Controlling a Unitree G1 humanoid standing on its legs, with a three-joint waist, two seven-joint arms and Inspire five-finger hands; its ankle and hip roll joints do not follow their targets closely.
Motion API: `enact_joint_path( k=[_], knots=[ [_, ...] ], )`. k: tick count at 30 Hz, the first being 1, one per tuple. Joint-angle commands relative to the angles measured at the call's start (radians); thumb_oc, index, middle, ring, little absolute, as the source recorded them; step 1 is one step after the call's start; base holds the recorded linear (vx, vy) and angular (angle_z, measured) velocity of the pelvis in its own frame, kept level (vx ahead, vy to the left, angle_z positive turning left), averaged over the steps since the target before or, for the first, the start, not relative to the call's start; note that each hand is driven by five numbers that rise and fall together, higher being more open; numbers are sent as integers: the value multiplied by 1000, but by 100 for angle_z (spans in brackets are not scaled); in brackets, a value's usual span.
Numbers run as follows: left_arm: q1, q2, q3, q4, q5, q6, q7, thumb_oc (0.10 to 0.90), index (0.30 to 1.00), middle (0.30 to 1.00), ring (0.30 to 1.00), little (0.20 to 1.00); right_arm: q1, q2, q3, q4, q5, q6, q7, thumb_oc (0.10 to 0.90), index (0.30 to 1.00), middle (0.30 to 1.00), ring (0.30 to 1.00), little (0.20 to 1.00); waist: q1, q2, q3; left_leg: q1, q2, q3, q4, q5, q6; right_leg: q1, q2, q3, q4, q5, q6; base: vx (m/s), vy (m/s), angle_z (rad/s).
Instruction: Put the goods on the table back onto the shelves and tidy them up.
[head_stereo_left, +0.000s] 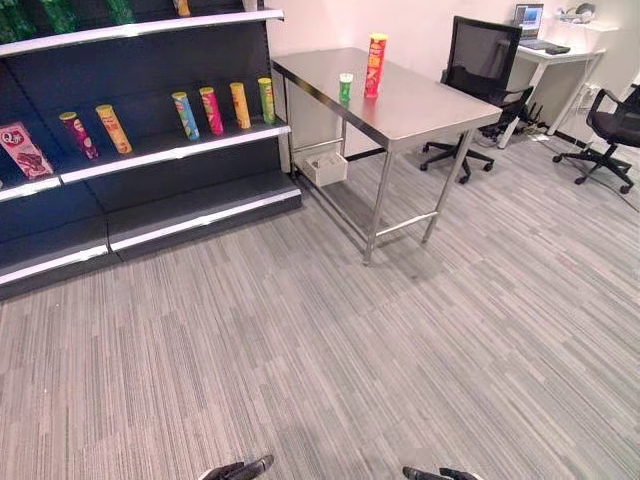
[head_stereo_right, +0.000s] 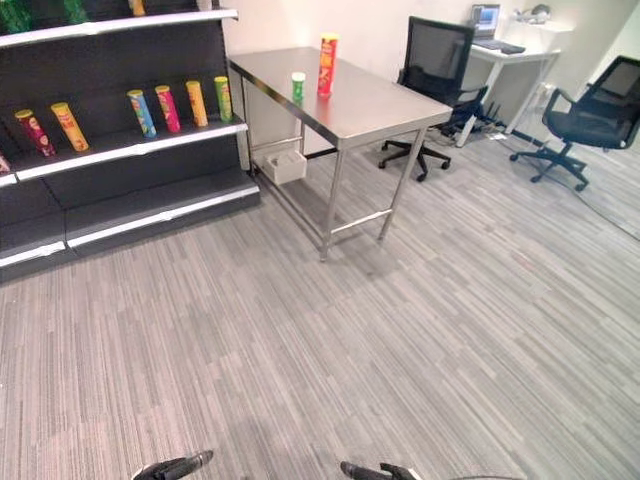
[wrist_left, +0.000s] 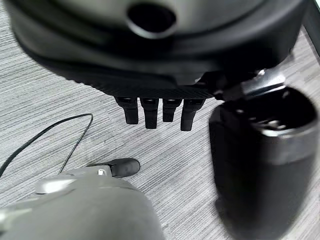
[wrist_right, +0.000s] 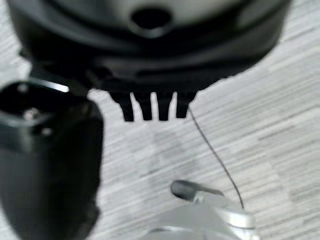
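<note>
Hands, bottom edge of the eye views: left hand (head_stereo_left: 238, 468) and right hand (head_stereo_left: 436, 474), low over the carpet. Wrist views supply what the eye views leave unclear: left fingers (wrist_left: 150, 114) and right fingers (wrist_right: 145, 107) straight, holding nothing.

Goods, upper centre: small green can (head_stereo_left: 345, 88) and tall red can (head_stereo_left: 375, 65), upright and near each other on the steel table (head_stereo_left: 430, 105), well apart from both hands.

Shelves (head_stereo_left: 180, 152), upper left, carry a row of cans (head_stereo_left: 212, 110).

Step judged: approach the table squarely and stop close before any reach. Grasp the tall can low to keep it upright.

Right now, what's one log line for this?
stage: not started | table: red can, green can | left robot hand: open | right robot hand: open
</note>
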Motion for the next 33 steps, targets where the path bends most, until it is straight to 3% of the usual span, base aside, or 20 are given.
enact_joint_path(
  k=[1,14,17,19,21,23,24,27,29,30,31,32,33],
  knots=[
    [-63,23,4,-16,-26,-30,-3,800,900,900,900,900,-45,-59,23,-31,23,-39,-13,800,900,900,900,900,6,-17,18,19,30,4,2,-75,-52,-7,-57,-36,-37,40,102,0,0,0],
    [-68,33,-9,2,7,-23,-3,800,900,900,900,900,-52,-71,34,-54,15,-32,-12,800,900,900,900,900,8,-15,33,20,45,3,2,-69,-58,-12,-47,-40,-37,34,95,13,-34,-1],
    [-73,36,-11,-7,-14,-24,-1,800,900,900,900,900,-61,-71,38,-50,25,-35,-14,800,900,900,900,900,14,-28,63,-48,46,-10,115,-91,-64,-20,-46,-42,-37,33,82,-35,-118,4],
    [-75,35,-8,-23,-44,-22,0,800,900,900,900,900,-55,-78,36,-60,33,-37,-13,800,900,900,900,900,20,-43,99,-154,22,-32,297,-100,-75,-18,-46,-38,-31,23,58,-53,-153,21],
    [-81,32,-7,-30,-58,-18,4,800,900,900,900,900,-58,-88,33,-66,42,-38,-16,800,900,900,900,900,25,-48,129,-245,12,-66,436,-50,-76,-12,-39,-36,-24,15,38,-13,-118,47],
    [-81,31,-9,-28,-58,-17,3,800,900,900,900,900,-58,-90,33,-72,43,-39,-19,800,900,900,900,900,23,-47,133,-273,13,-78,478,-30,-73,-10,-30,-37,-19,11,30,36,-92,24],
    [-79,29,-12,-18,-54,-16,7,800,900,900,900,900,-61,-93,40,-78,43,-37,-22,800,900,900,900,900,25,-51,146,-332,10,-87,571,6,-68,-3,-24,-37,-12,-1,15,78,-77,11],
    [-78,25,-11,-17,-62,-15,6,800,900,900,900,900,-63,-96,42,-93,48,-39,-22,800,900,900,900,900,34,-53,135,-357,-6,-68,449,-31,-48,11,-21,-35,-22,-19,23,193,-29,15],
    [-77,23,-12,-16,-55,-17,4,800,900,900,900,900,-68,-98,52,-106,40,-42,-21,800,900,900,900,900,53,-43,121,-375,5,-57,278,31,-60,35,-3,-24,-36,-40,31,339,40,-1],
    [-76,22,-8,-14,-52,-19,4,800,900,900,900,900,-75,-100,61,-111,30,-42,-26,800,900,900,900,900,71,-25,115,-426,27,-47,125,114,-75,58,17,-9,-37,-67,34,555,95,0],
    [-76,24,-5,-13,-53,-20,5,800,900,900,900,900,-87,-97,62,-110,29,-43,-30,800,900,900,900,900,89,-23,109,-458,31,-13,24,142,-87,94,19,14,-37,-94,38,722,157,-8],
    [-61,25,14,5,-46,-19,4,800,900,900,900,900,-89,-88,71,-111,16,-41,-19,800,900,900,900,900,101,-19,85,-450,42,22,2,142,-90,123,20,41,-37,-109,47,772,246,-70],
    [-48,26,21,7,-37,-21,5,800,900,900,900,900,-81,-79,75,-124,1,-41,-12,800,900,900,900,900,105,-13,61,-412,49,27,2,193,-88,147,12,64,-37,-129,54,650,260,-110]
  ],
)
